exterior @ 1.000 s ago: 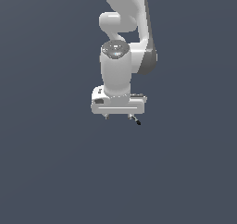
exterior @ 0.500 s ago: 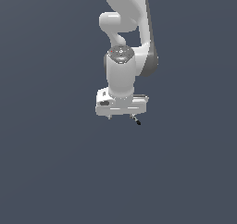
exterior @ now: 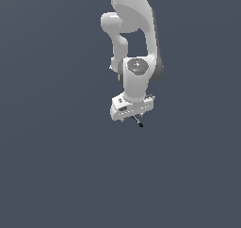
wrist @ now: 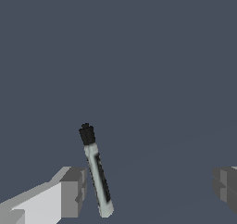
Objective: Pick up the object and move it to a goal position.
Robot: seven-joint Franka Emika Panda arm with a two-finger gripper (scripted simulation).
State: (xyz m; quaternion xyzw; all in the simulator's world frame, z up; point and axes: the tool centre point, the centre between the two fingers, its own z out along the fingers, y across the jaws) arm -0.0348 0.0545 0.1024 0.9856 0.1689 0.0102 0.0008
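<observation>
White jointed robot arm (exterior: pixel 133 38): descends from the top of the exterior view and ends in a broad white hand tilted over a plain, uniform dark grey-blue ground. No edge or corner of any carrying surface shows in either view, so placement against one cannot be given.

White two-finger gripper (exterior: pixel 132 118): fingers (wrist: pixel 73 191) are short grey blocks. In the wrist view they stand wide apart, one at each side of the frame, with open space between them. They hold nothing.

Small thin pen-like rod, pale grey shaft with black tip (wrist: pixel 97 177): lies between the fingers, but well off-centre, just beside one finger block and far from the other. Whether it touches that near finger cannot be told. In the exterior view it (exterior: pixel 138 122) appears as a tiny sliver just under the gripper, toward the exterior view's right.

Orientation: long axis runs roughly out from the hand and away from the wrist camera, slightly slanted. The black tip is the far end; the pale rounded end is nearest the hand. In the exterior view the dark tip points down and to that view's right.

Handling, as judged: light, rigid, probably smooth and prone to roll or pivot. Best taken mid-shaft, across the long axis, once centred between the fingers.
</observation>
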